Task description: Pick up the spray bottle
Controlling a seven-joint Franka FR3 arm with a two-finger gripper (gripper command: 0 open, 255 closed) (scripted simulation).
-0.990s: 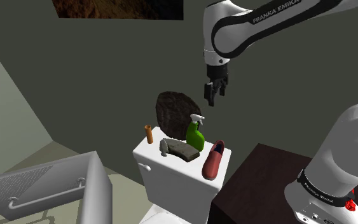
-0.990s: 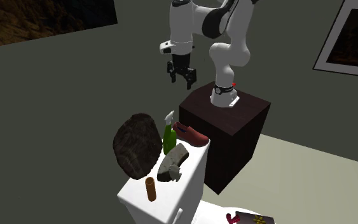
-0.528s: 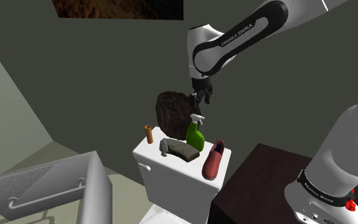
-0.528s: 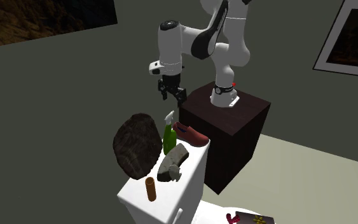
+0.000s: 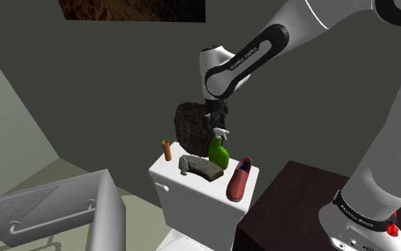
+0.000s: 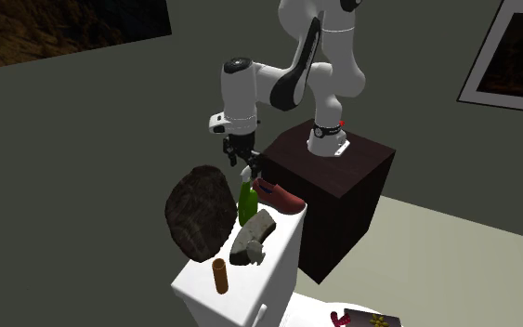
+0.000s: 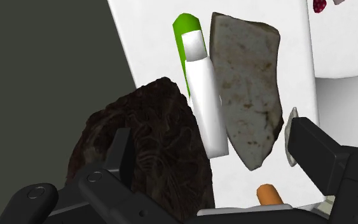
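Shoulder view: the spray bottle [image 5: 219, 151] is seen standing upright towards the far edge of a white toilet cistern [image 5: 191, 189]. A dark rough lump [image 5: 194, 120] sits just beside it on the shoulder view's left, and a red shoe [image 5: 239, 178] lies near it on the right. A grey-brown slab [image 5: 202, 167] lies on the near side and an orange cylinder [image 5: 167, 150] is set well apart to the left.

The gripper [image 5: 215, 123] is held directly above the bottle's white trigger head. In the wrist view the gripper [image 7: 215, 143] is shown with its fingers [image 7: 121, 153] spread wide and nothing clasped between them.

The bottle's long axis is vertical, with a green body below and the trigger head on top. The head is seen from above as a long white bar [image 7: 204, 102] over the green shoulder. The spout appears to be turned towards the shoulder view's right, though this cannot be settled.

The bottle is judged to be light, stiff and smooth-skinned, and, being tall and narrow, easily tipped. A hold is best taken across the neck just under the head. Little room is left for a finger on the side of the dark lump.
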